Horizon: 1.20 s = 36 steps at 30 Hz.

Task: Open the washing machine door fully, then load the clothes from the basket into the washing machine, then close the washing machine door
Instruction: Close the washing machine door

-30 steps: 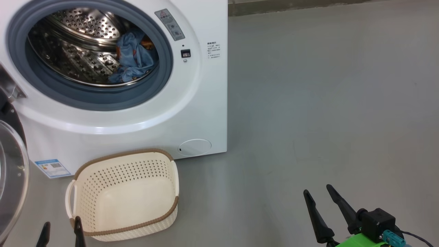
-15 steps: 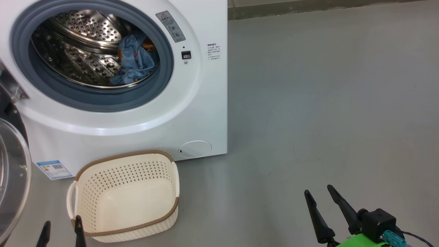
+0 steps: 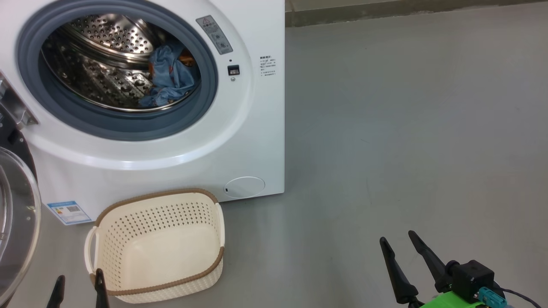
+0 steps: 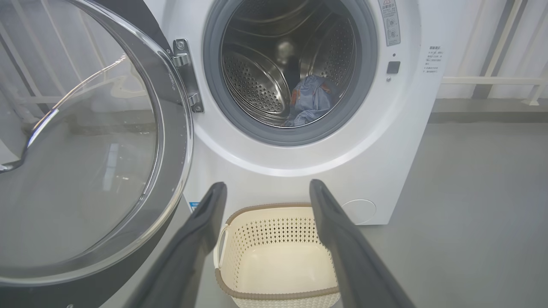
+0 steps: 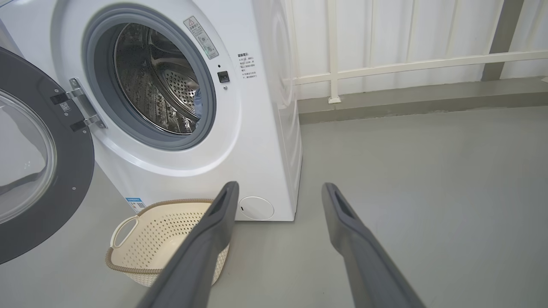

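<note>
The white washing machine stands with its door swung wide to the left, the glass bowl facing out. Light blue clothes lie inside the steel drum, at its right side. The cream basket sits on the floor in front of the machine with nothing in it. My left gripper is open, held higher than the basket. In the left wrist view, the left gripper frames the basket, with the door and clothes beyond. My right gripper is open over bare floor to the right.
Grey floor spreads to the right of the machine. A low kerb and a white railing run along the back wall. A blue label sticker is on the machine's lower left front.
The head camera has shifted slightly, so the machine and basket sit a little lower and further right in the picture. Both grippers stay open and still.
</note>
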Motion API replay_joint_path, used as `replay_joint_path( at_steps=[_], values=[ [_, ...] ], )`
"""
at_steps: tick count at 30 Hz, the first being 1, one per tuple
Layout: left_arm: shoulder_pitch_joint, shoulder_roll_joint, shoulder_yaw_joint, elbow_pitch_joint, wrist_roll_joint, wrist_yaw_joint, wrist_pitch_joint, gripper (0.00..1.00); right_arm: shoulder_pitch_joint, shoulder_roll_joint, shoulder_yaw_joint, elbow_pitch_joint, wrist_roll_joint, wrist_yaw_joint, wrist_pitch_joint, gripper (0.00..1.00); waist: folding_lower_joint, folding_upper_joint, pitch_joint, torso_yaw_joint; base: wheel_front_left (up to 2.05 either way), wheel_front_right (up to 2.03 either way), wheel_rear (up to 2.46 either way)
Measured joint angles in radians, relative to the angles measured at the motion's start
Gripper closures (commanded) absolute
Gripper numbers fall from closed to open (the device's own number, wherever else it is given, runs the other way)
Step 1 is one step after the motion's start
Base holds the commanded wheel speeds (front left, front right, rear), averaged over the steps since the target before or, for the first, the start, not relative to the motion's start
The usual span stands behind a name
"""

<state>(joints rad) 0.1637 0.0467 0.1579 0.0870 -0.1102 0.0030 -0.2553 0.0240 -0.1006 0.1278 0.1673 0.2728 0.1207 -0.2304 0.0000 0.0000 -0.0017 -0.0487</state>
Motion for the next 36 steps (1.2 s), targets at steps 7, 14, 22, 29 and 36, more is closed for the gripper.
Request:
replay_joint_path(
  at_steps=[7, 14, 22, 29, 36],
  values=[
    [0.000, -0.001, -0.009, -0.003, 0.000, 0.001, 0.000, 0.00, 0.000, 0.000, 0.000, -0.002, 0.000, 0.000, 0.000, 0.00, 0.0000, 0.0000, 0.002, 0.002, 0.00, 0.00, 0.00],
    [0.000, -0.001, -0.016, -0.003, 0.000, 0.002, 0.000, 0.00, 0.000, 0.000, -0.001, -0.004, 0.000, 0.000, 0.000, 0.00, 0.0000, 0.0000, 0.002, 0.008, 0.00, 0.00, 0.00],
    [0.000, -0.002, -0.026, -0.005, -0.001, 0.010, 0.000, 0.00, 0.000, 0.000, -0.001, -0.004, 0.000, 0.000, 0.001, 0.00, 0.0000, 0.0000, 0.002, 0.028, 0.00, 0.00, 0.00],
    [0.001, -0.002, -0.032, -0.012, -0.001, 0.012, 0.000, 0.00, 0.000, 0.000, -0.001, -0.004, 0.000, 0.000, 0.002, 0.00, 0.0000, 0.0000, 0.003, 0.060, 0.00, 0.00, 0.00],
    [0.001, -0.002, -0.036, -0.013, -0.005, 0.019, 0.000, 0.00, 0.000, 0.000, 0.001, -0.004, 0.000, 0.000, 0.002, 0.00, 0.0000, 0.0000, 0.004, 0.093, 0.00, 0.00, 0.00]
  ],
)
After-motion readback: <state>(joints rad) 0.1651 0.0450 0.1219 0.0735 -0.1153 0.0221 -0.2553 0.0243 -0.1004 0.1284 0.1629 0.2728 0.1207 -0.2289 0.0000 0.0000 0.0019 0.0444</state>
